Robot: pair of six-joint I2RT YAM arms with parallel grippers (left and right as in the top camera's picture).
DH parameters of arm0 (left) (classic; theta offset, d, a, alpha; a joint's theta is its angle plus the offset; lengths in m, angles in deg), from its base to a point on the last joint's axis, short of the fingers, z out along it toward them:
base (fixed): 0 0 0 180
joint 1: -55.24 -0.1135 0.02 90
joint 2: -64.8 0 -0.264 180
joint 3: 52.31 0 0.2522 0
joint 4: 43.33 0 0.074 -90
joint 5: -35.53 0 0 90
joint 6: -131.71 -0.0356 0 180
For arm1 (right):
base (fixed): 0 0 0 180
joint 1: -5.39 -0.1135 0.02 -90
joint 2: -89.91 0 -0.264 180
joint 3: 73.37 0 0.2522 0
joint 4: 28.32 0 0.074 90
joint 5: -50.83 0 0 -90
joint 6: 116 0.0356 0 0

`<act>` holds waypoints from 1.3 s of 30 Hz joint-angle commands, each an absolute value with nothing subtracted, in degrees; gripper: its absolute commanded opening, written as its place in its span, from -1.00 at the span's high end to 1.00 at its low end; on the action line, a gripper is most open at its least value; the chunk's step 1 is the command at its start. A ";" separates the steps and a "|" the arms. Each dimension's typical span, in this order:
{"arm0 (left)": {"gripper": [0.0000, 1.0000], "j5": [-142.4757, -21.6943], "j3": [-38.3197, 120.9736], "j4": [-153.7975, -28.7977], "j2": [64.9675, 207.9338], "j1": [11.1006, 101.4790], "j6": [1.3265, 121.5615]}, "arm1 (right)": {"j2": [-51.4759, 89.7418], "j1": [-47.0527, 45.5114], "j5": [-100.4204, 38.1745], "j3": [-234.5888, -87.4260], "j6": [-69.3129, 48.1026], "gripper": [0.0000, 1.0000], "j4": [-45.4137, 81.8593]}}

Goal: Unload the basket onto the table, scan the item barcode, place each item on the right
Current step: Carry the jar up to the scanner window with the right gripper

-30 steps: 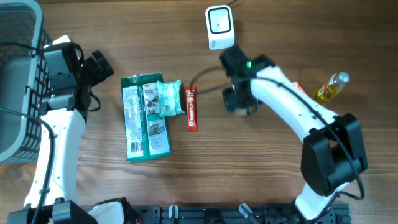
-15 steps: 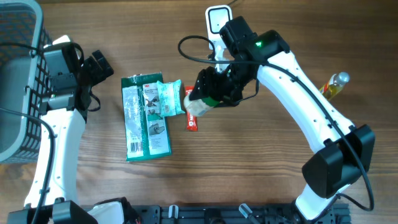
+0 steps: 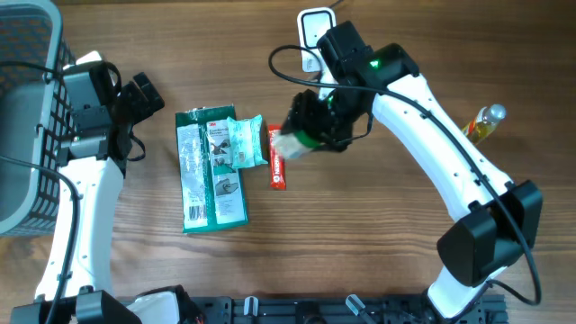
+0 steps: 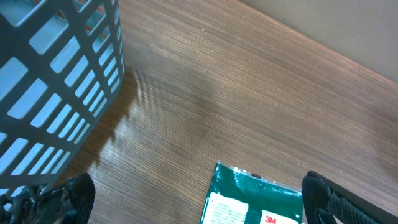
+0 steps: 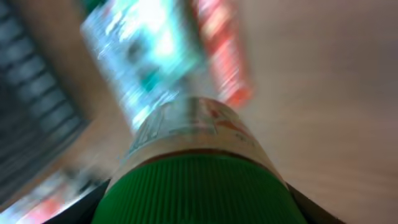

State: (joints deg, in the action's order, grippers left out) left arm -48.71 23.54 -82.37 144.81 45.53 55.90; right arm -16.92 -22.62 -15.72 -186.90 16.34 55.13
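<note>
My right gripper [image 3: 306,135] is shut on a pale container with a green ribbed lid [image 3: 290,144], holding it in the air over the top of the red bar [image 3: 278,168]. The white barcode scanner [image 3: 310,27] stands at the back of the table, partly hidden behind my right arm. The right wrist view is filled by the green lid [image 5: 199,186] with the label beyond it, and the background is blurred. My left gripper [image 3: 148,97] stands open and holds nothing, just left of the green package [image 3: 211,171].
A grey mesh basket [image 3: 27,117] stands at the far left, close to my left arm. A teal pouch [image 3: 245,142] lies on the green package [image 4: 255,199]. A small yellow bottle [image 3: 481,124] lies at the right.
My right arm has swung left from below the scanner, carrying the green-lidded container over the red bar. The left arm has not moved.
</note>
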 commanded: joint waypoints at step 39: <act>-1.00 -48.38 24.15 -82.22 144.31 45.37 55.40 | -47.08 -12.30 -33.47 -207.75 -3.50 0.91 0.68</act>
